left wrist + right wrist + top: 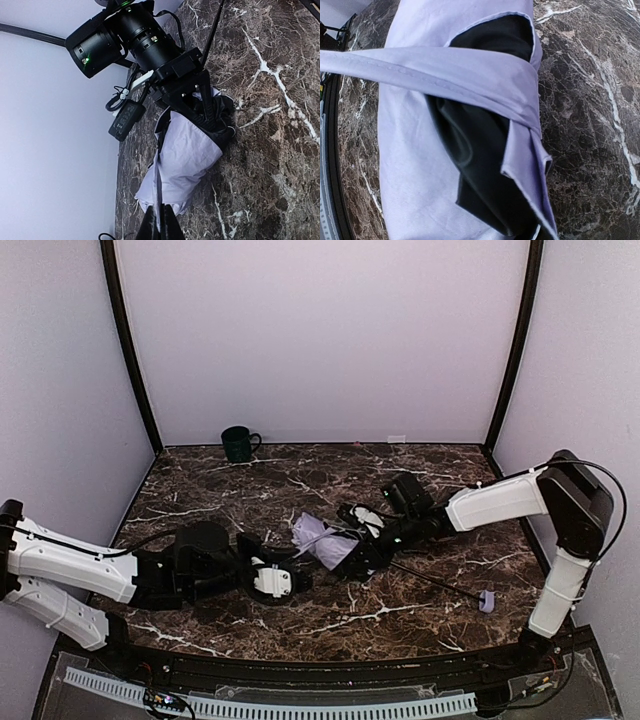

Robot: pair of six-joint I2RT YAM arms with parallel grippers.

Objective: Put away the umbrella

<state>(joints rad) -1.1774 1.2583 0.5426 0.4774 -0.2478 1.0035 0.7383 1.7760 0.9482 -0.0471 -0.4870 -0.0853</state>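
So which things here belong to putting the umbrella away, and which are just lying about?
Job: umbrella, its strap pinched in the left gripper, its bundle clamped by the right gripper.
Lying about: dark green mug, far back.

A robotics lab test booth: plain pale walls (320, 340) box in a marbled worktop (400, 620), with two white robot arms (70, 565) bolted beside slotted cable ducting (300, 706).

Lavender umbrella (325, 545), green mug (238, 443), brown-marbled table (300, 480)

Overhead overview — wrist close-ups on umbrella (322, 540)
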